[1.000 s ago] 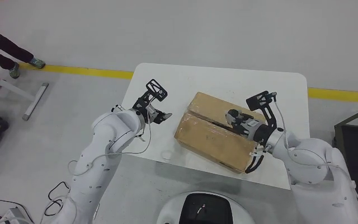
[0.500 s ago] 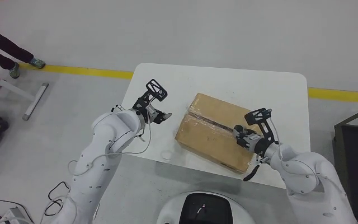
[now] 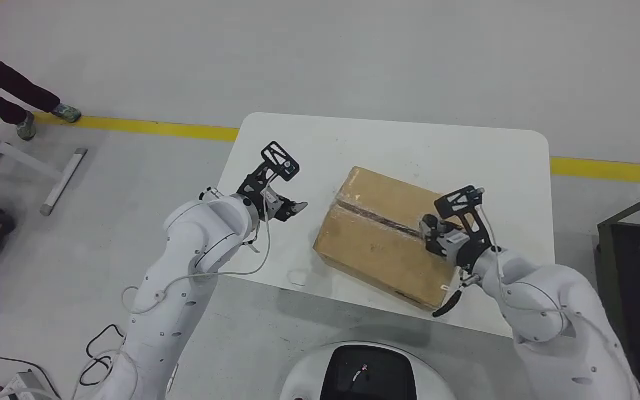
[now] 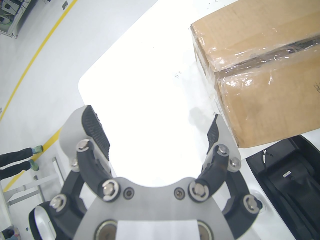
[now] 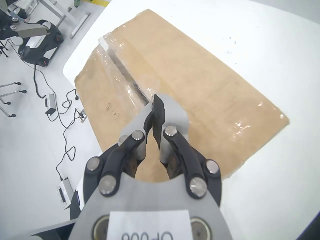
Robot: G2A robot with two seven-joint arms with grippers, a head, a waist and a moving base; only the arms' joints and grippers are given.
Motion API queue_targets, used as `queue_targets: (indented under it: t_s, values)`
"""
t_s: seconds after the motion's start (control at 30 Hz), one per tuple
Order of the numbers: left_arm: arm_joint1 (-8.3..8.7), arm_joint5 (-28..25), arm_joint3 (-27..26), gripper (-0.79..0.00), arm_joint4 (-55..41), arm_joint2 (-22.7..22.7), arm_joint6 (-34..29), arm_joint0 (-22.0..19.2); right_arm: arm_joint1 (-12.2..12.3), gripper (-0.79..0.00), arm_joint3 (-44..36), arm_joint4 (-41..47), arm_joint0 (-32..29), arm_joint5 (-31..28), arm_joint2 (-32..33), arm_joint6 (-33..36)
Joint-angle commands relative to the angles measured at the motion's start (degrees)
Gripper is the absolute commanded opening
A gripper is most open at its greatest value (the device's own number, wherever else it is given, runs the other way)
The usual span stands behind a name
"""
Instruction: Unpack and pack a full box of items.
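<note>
Not much readable here tbh. On box (image 5: pixel 200 96) top: small dark pen scribble (image 5: pixel 113 111) beside taped seam (image 5: pixel 125 73), left of centre in right wrist view. Couple of squiggles, can't make out as letters or digits. White sticker (image 5: pixel 150 223) on mount behind right pincer (image 5: pixel 155 106), bottom edge of frame: black print upside down, cut off halfway, looks like "OP008".

Left pincer (image 4: pixel 152 122) spread wide, right pincer (image 5: pixel 155 107) pinched together
</note>
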Motion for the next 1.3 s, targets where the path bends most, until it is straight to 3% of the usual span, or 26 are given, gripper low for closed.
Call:
queue_targets:
  t_s: [0.0, 0.37, 1.07, 1.1, 1.13, 1.27]
  values:
    - [0.00, 0.0, 0.0, 0.000, 0.0, 0.0, 0.0, 0.0, 0.1, -0.785, -1.0, 0.0, 0.3, -0.2, 0.0, 0.8]
    - [0.00, 0.0, 0.0, 0.000, 0.0, 0.0, 0.0, 0.0, 0.6, -0.785, -1.8, -0.7, 0.2, -0.5, 0.8, 2.1]
    - [0.00, 0.0, 0.0, 0.000, 0.0, 0.0, 0.0, 0.0, 0.8, -0.785, 6.1, -4.2, 0.5, 1.0, -2.0, 1.2]
    - [0.00, 0.0, 0.0, 0.000, 0.0, 0.0, 0.0, 0.0, 0.8, -0.760, 6.2, -4.2, 0.5, 1.0, -2.0, 1.1]
    - [0.00, 0.0, 0.0, 0.000, 0.0, 0.0, 0.0, 0.0, 0.8, -0.677, 6.3, -4.3, 0.6, 1.0, -2.1, 1.1]
    - [0.00, 0.0, 0.0, 0.000, 0.0, 0.0, 0.0, 0.0, 0.8, -0.560, 6.9, -4.3, 0.9, 1.1, -2.4, 1.0]
